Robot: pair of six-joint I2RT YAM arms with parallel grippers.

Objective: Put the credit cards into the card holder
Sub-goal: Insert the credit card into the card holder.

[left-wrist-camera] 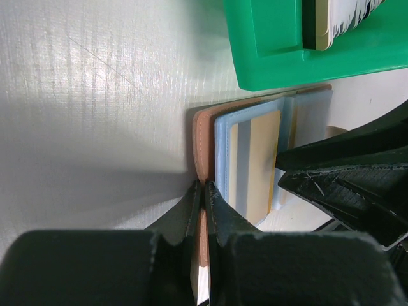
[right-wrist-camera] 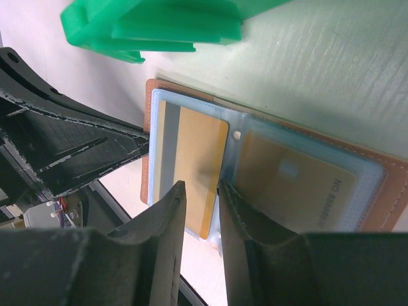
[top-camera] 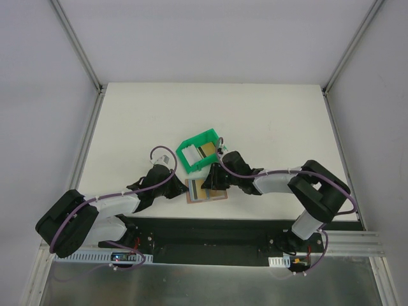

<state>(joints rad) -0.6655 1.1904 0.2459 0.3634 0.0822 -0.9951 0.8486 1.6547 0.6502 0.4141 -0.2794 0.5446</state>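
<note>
The tan leather card holder (top-camera: pixel 205 191) lies open on the table just in front of the green bin. My left gripper (left-wrist-camera: pixel 204 191) is shut on its tan left edge (left-wrist-camera: pixel 203 137); it shows in the top view (top-camera: pixel 180 190). My right gripper (right-wrist-camera: pixel 201 191) hovers narrowly open over a gold card (right-wrist-camera: pixel 197 156) lying in the holder's blue-grey left pocket, its near end sticking out; it holds nothing. It shows in the top view (top-camera: pixel 213 183). A second gold card (right-wrist-camera: pixel 293 185) sits in the right pocket. No blue card shows.
The green bin (top-camera: pixel 201 152) lies right behind the card holder with white (top-camera: pixel 189 155) and gold (top-camera: pixel 205 151) cards in it. It fills the top right corner of the left wrist view (left-wrist-camera: pixel 306 57). The table's front edge runs just below the holder.
</note>
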